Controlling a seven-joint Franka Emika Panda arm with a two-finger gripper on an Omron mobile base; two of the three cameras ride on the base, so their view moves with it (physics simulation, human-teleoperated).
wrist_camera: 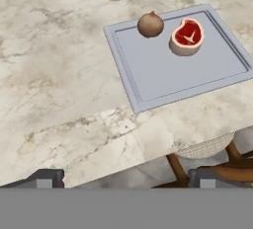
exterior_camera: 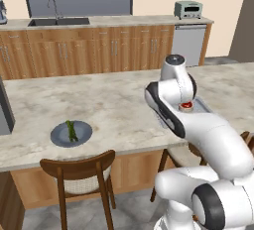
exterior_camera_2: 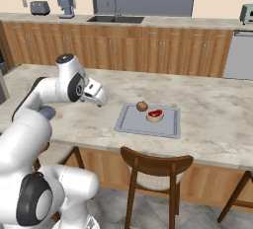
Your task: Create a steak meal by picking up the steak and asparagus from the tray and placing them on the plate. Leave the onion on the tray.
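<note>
Asparagus (exterior_camera: 72, 131) on plate (exterior_camera: 84, 136) | steak (wrist_camera: 187, 36), onion (wrist_camera: 150, 24) on tray (wrist_camera: 163, 75) | fingers (wrist_camera: 45, 177) spread, empty

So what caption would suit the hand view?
Onion and raw steak on the grey tray, seen over the marble counter.

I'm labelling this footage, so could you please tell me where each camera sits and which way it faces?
Left base view: behind the arm's left, facing the counter; white arm lower right; asparagus on plate.
Right base view: behind its right; arm lower left; tray, onion, steak.
Hand view: on the hand, looking down at the tray; open jaws at bottom.
All share tray and steak.
</note>
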